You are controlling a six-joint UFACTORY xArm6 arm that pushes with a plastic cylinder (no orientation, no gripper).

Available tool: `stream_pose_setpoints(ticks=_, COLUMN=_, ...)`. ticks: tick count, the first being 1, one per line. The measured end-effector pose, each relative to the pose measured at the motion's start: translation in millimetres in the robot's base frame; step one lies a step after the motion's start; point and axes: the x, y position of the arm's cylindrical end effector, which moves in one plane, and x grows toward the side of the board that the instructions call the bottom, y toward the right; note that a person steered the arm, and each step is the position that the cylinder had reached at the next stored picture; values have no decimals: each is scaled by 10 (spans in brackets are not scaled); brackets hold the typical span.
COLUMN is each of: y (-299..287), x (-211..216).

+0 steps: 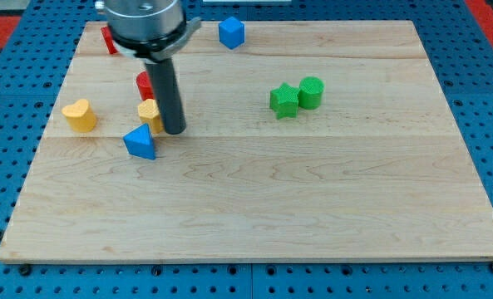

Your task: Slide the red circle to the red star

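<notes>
The red circle point(144, 84) lies in the upper left of the board, partly hidden behind the rod. The red star point(109, 40) sits near the board's top left edge, partly covered by the arm's housing. My tip point(174, 130) rests on the board just below and right of the red circle, touching or nearly touching the right side of a yellow block point(150, 112).
A yellow heart point(80, 115) lies at the left. A blue triangle point(140, 142) sits below the yellow block. A blue cube point(231, 32) is at the top. A green star point(284, 100) and green cylinder point(311, 91) stand together right of centre.
</notes>
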Motion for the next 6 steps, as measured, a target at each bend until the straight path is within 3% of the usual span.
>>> stream_pose_setpoints(ticks=2, y=-855, x=-198)
stream_pose_setpoints(ticks=3, y=-662, x=-372)
stream_pose_setpoints(ticks=4, y=-655, x=-894)
stream_pose_setpoints(ticks=6, y=-264, x=-910)
